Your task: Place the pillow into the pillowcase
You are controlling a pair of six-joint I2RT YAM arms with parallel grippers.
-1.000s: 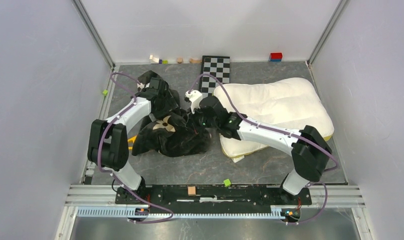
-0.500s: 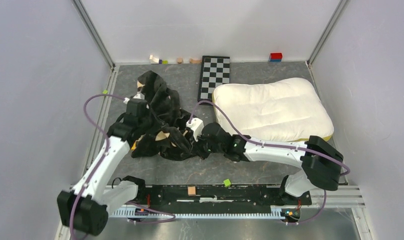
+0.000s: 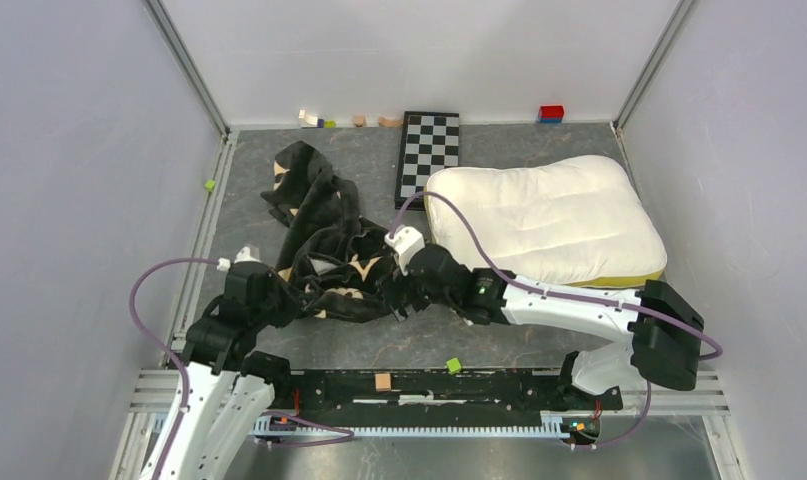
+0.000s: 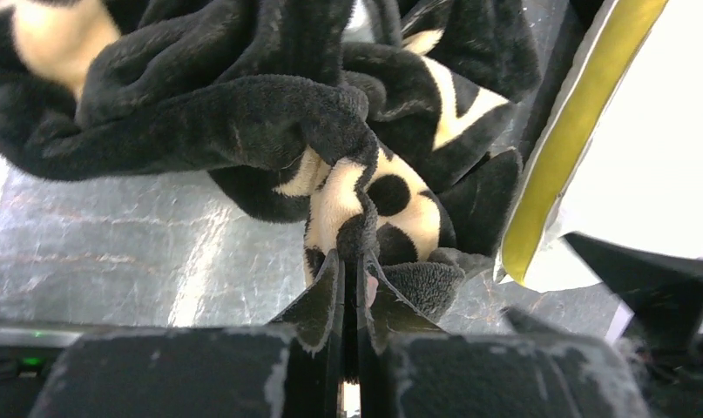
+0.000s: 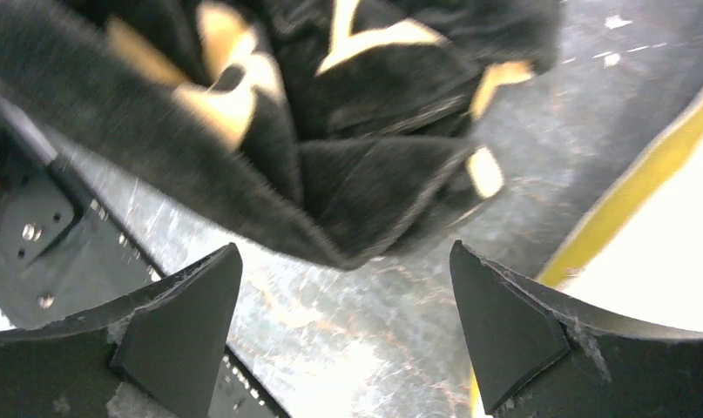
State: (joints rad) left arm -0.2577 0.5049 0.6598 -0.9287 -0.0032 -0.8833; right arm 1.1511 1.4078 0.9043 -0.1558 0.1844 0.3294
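Observation:
The black plush pillowcase (image 3: 324,235) with tan motifs lies crumpled and stretched from the back left toward the near middle of the table. My left gripper (image 4: 354,261) is shut on a fold of the pillowcase (image 4: 269,122) at its near left end (image 3: 279,300). My right gripper (image 5: 343,261) stands open just short of the pillowcase's (image 5: 356,183) near edge, nothing between its fingers; in the top view it sits at the cloth's right side (image 3: 399,290). The cream pillow (image 3: 544,220) lies flat at the right, its yellow band (image 4: 574,122) showing beside the cloth.
A black-and-white checkered board (image 3: 429,150) lies at the back middle, partly under the pillow. Small blocks (image 3: 551,113) line the back wall. A green cube (image 3: 454,365) and a tan block (image 3: 383,381) sit near the front rail. Grey walls close both sides.
My left gripper shut on the pillowcase and pulled it toward the near left, stretching the cloth out. My right gripper let go of the cloth and opened wide, shifting slightly nearer.

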